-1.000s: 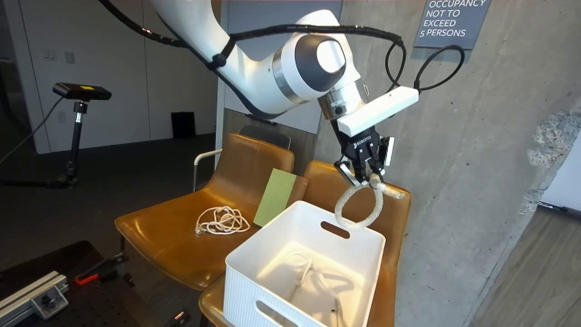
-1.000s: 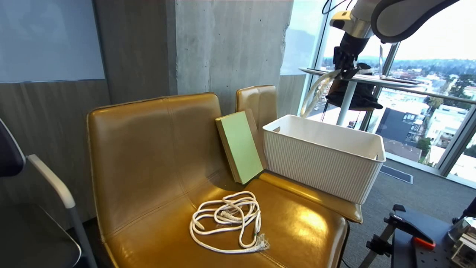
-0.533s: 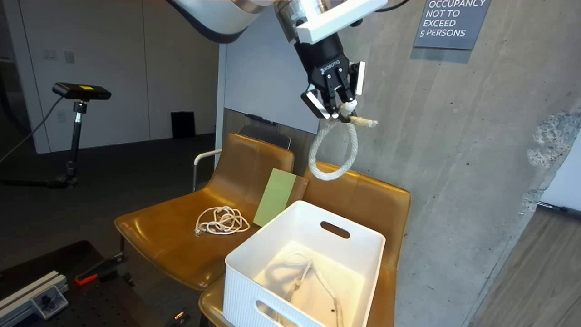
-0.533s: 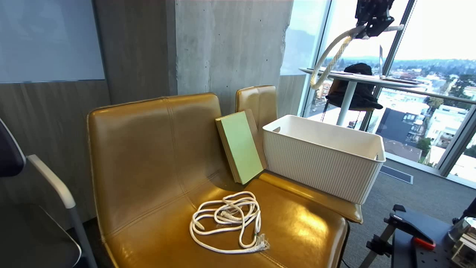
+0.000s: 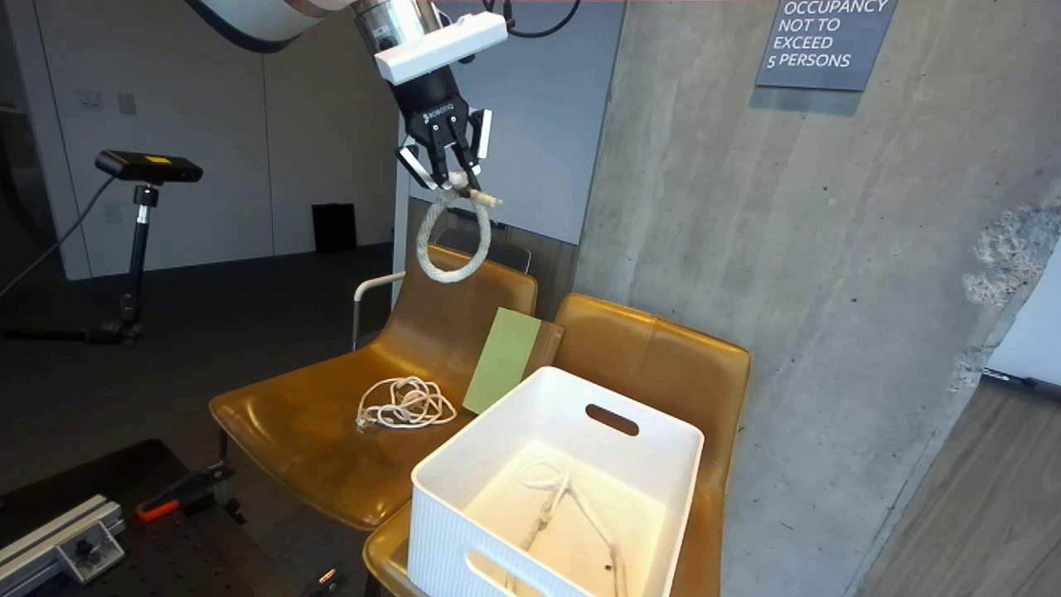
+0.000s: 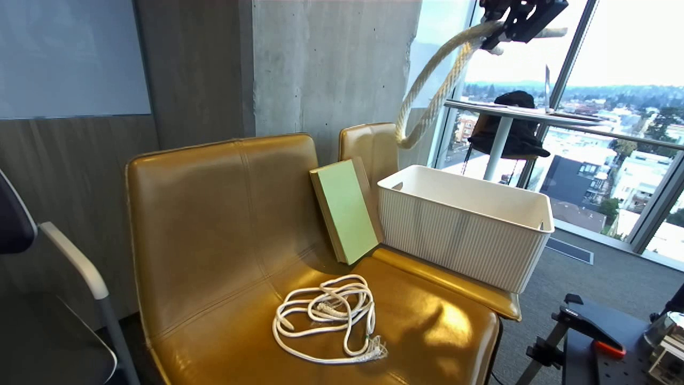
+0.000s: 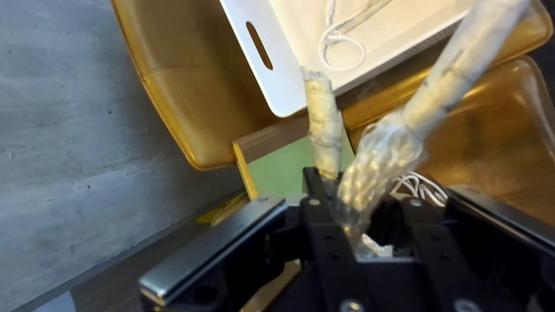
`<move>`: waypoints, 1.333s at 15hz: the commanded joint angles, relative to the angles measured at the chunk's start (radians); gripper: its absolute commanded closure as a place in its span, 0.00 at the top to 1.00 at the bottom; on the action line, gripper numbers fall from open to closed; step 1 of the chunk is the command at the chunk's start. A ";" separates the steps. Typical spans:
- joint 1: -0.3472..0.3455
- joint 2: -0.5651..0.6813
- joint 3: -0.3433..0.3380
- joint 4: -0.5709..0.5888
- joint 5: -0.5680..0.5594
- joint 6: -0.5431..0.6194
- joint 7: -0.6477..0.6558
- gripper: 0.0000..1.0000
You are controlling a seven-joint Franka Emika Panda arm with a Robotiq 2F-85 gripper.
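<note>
Above two tan chairs (image 5: 298, 419), one tool (image 5: 457, 184) clamps one looped rope (image 5: 425, 242) — one bin (image 6: 459, 230) below.

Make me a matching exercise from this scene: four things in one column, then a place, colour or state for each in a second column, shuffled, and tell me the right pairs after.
Column one
1. Thick rope
2. Bin
3. Thin cord outside the bin
4. Book-like object

Column two
A. Green and brown, tilted
B. Lying in a loose tangle on a chair seat
C. Hanging in a loop, pinched by the gripper
D. White, ribbed on the outside, standing upright

Right pairs: 1-C, 2-D, 3-B, 4-A.
</note>
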 commanded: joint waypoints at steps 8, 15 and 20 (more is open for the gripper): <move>0.119 0.175 0.101 0.083 0.182 -0.030 0.100 0.42; 0.070 0.265 0.072 0.170 0.167 -0.038 0.110 0.92; 0.006 0.321 0.029 0.203 0.154 -0.032 0.109 1.00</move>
